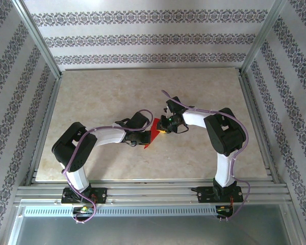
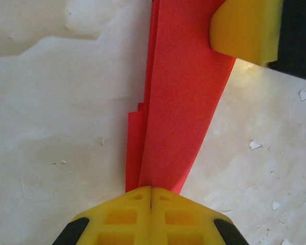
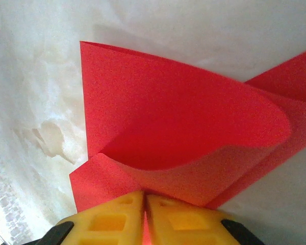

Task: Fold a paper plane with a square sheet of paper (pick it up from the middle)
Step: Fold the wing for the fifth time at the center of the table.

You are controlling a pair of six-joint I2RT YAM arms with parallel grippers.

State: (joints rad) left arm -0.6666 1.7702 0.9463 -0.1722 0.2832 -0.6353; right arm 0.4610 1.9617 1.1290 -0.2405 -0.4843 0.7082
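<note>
Left gripper [image 2: 151, 198] clamped tight on narrow end of folded paper [image 2: 178, 102]. Right gripper [image 3: 144, 201] pinched on other end, loose flap curling just ahead of its tips. Paper spans between both. Risks: opposed pull tears or slips paper; curled flap creases crooked.

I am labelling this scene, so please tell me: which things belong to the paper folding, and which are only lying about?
Job: partly folded red paper; left gripper and right gripper, jaws shut on it.
Lying about: white flecks on the table.
</note>
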